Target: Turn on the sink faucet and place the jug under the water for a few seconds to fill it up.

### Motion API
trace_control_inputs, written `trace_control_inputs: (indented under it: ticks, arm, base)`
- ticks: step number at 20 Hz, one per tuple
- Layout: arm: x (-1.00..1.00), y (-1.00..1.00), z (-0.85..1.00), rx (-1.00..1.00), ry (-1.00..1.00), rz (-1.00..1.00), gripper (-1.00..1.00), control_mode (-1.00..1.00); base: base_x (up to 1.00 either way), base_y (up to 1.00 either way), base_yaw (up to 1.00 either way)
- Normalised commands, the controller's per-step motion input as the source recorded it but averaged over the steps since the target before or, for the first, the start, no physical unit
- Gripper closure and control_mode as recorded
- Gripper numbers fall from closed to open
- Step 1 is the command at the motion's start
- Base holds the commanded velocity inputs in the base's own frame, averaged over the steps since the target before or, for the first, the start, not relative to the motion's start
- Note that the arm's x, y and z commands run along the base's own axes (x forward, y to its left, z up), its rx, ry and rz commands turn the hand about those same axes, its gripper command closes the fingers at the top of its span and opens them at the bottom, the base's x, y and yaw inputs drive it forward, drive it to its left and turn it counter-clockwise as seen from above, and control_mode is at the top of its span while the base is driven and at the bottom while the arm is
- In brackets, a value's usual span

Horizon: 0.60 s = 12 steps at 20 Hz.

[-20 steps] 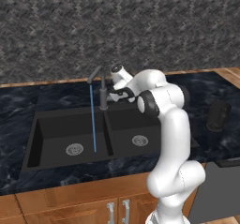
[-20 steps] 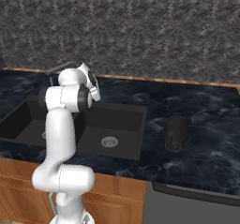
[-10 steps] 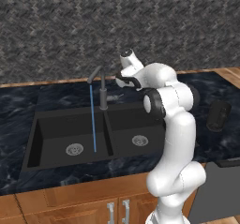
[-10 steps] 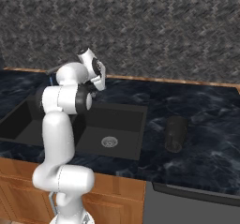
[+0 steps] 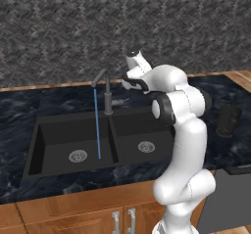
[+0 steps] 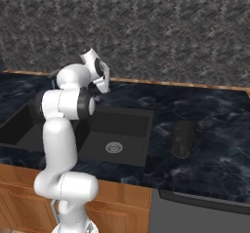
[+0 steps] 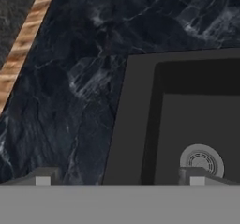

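The sink faucet [image 5: 107, 95] stands behind the divider of the black sink [image 5: 73, 118], and a thin blue stream of water [image 5: 97, 126] falls from its spout into the left basin. My gripper [image 5: 126, 84] hovers just right of the faucet above the counter, open and holding nothing. Its two fingertips [image 7: 43, 179] stand wide apart in the hand view, over the marble counter and the right basin's drain [image 7: 201, 161]. The dark jug [image 5: 228, 121] stands upright on the counter far to the right, well apart from the gripper; from the other side the jug [image 6: 183, 138] is right of the sink [image 6: 122, 114].
Dark marble counter [image 5: 19, 115] surrounds the sink, with a wooden strip [image 7: 26, 35] along the foot of the grey back wall. A dark appliance top [image 6: 205, 203] sits at the counter's lower right front. Wooden cabinet doors [image 5: 63, 213] run below.
The hand has lifted up and to the right, away from the faucet's lever, and its jaws have opened slightly wider. The water kept running; the jug has not moved.
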Motion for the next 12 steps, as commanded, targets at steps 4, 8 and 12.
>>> trace_control_inputs:
  ticks: [4,8,12]
  arm:
    - [-0.82,-0.08,0.56,0.01,-0.04,0.05,-1.00,-1.00]
    - [-1.00,-0.15,0.74,0.02,-0.02,0.14,-1.00,-1.00]
    - [-1.00,-0.18,0.72,0.02,0.00,0.17,-1.00,-1.00]
  base:
    - [0.00,0.00,0.00]
    - [0.00,0.00,0.00]
    - [0.00,0.00,0.00]
